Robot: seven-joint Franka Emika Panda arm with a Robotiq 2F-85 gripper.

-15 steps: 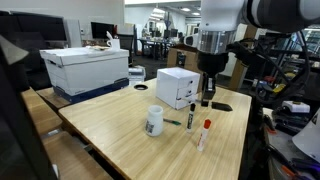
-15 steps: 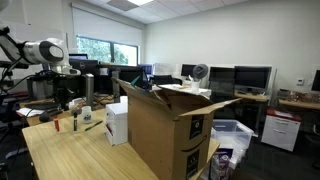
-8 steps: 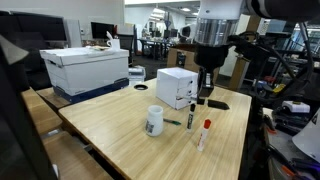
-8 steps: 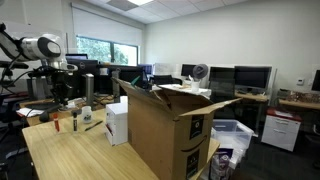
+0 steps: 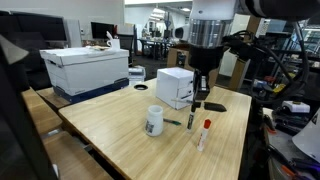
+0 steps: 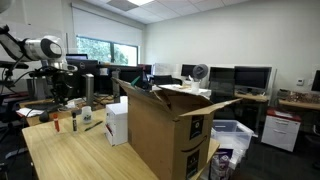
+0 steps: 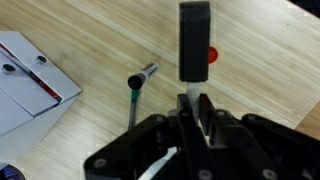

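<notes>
Here the end effector (image 7: 195, 102) has its fingers pressed almost together. A thin pale sliver shows between them, the stem of a tool. Just ahead of the fingertips is the tool's black end (image 7: 194, 40). In the wrist view its long axis runs straight up the picture, and in an exterior view it seems to be held about level above the worktop (image 5: 110, 135).

Beside its far end peeks the red cap of a white marker (image 7: 211, 55), which stands upright. A green marker (image 7: 137, 92) lies slantwise to one side, near a white box (image 7: 25, 80). A white mug (image 5: 154, 121) stands further off, its dark print too small to read.
</notes>
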